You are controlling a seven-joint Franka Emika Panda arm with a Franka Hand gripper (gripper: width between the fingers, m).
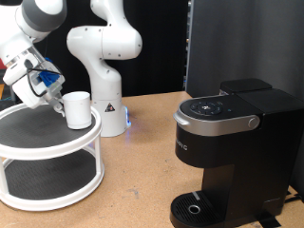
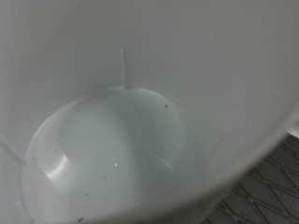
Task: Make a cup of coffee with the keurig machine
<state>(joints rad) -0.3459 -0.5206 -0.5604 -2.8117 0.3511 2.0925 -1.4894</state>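
At the upper left of the exterior view the gripper [image 1: 57,104] sits at the rim of the cup [image 1: 77,109], which stands upright on the top tier of a round white stand [image 1: 49,157]. Whether the claw is wide or pinched on the rim I cannot tell. The wrist view looks straight into the cup's [image 2: 112,149] white inside. The keurig [image 1: 233,152] stands at the lower right, lid down, well apart from the cup.

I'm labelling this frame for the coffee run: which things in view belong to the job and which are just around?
Job:
- cup, on the stand
- keurig machine
- gripper, at the cup

Just around:
- white two-tier round stand
- second white robot arm
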